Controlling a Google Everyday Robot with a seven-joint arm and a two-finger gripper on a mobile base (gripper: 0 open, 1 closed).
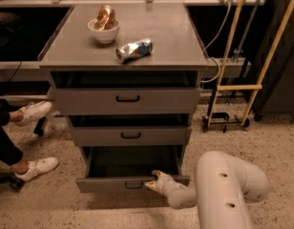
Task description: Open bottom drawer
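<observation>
Bottom drawer [101, 184], lowest of three in the cabinet [194, 94]: pulled out a good way, sticking out well past the upper fronts [89, 101]. Flat grey metal front, short, sitting level, low near the floor. Small black loop handle [133, 185] at centre. Dark grey inside, open to view. Hand [153, 182] at the front's top edge, just right of the handle.

The bottom drawer [104, 183] juts out in front of the middle drawer [161, 136] above it. The gripper [154, 182] is at its front edge, just right of the handle [133, 185]. On the cabinet top [171, 37] a bowl [104, 31] stands behind and left of a packet [133, 49], and a person's feet in white shoes [35, 111] are to the cabinet's left.
</observation>
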